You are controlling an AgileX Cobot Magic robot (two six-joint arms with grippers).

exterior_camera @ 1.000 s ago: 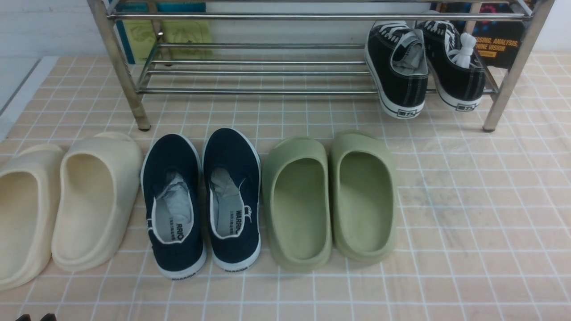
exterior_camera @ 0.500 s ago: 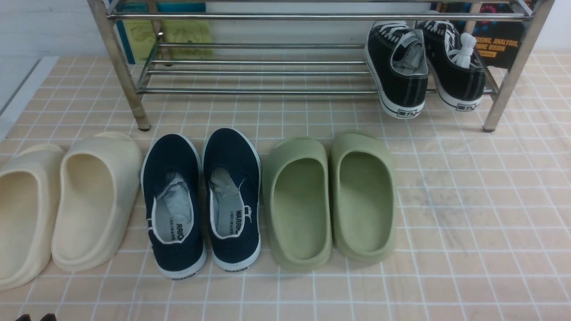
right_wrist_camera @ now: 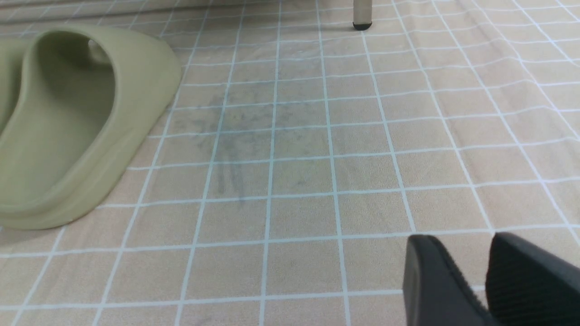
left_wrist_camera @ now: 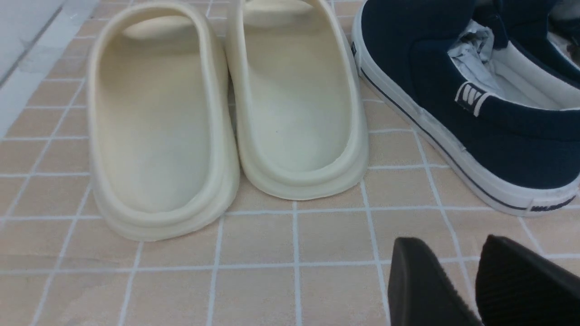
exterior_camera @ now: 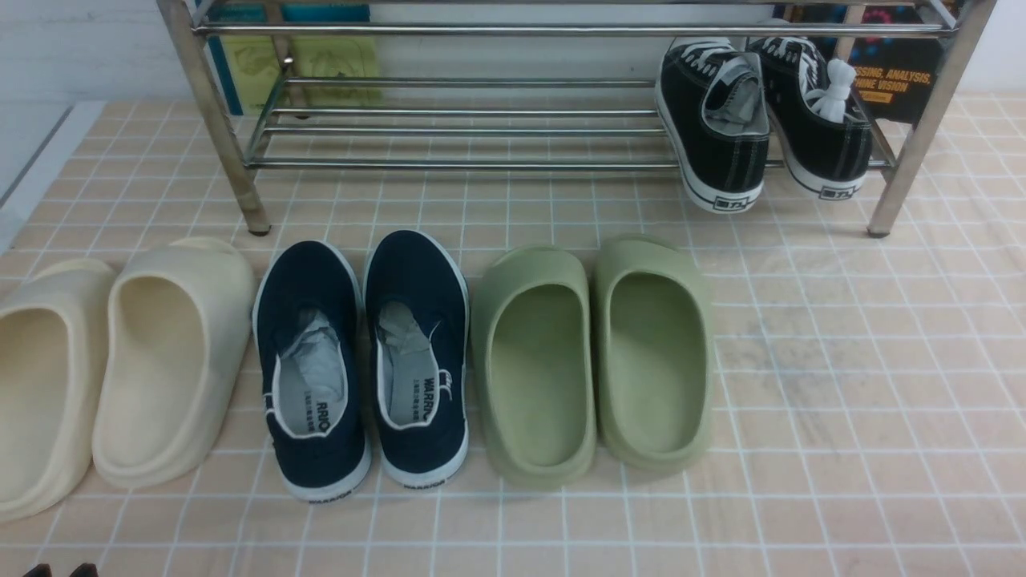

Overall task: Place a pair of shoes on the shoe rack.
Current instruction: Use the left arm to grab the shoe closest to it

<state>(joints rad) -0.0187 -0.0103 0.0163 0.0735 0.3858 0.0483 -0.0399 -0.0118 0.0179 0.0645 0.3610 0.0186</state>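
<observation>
White rubber heels of the two navy slip-on shoes (exterior_camera: 365,361) carry "WARRIOR" in dark letters, and their grey-white insoles show partial prints, "RRIO" and "WARR". A dark poster (exterior_camera: 894,76) behind the steel shoe rack (exterior_camera: 561,96) reads partly "…SSING, ANALYSIS, …HINE VISION" in orange. Heel labels on the black lace-up sneakers (exterior_camera: 761,120) are too small to read.

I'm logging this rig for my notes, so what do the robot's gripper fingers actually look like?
Only fingertips show. The left gripper and the right gripper each have two matte black, wedge-shaped fingers that taper to rounded tips, with fine ribbing on the inner pads. No cables, markings or arm links are visible.
</observation>
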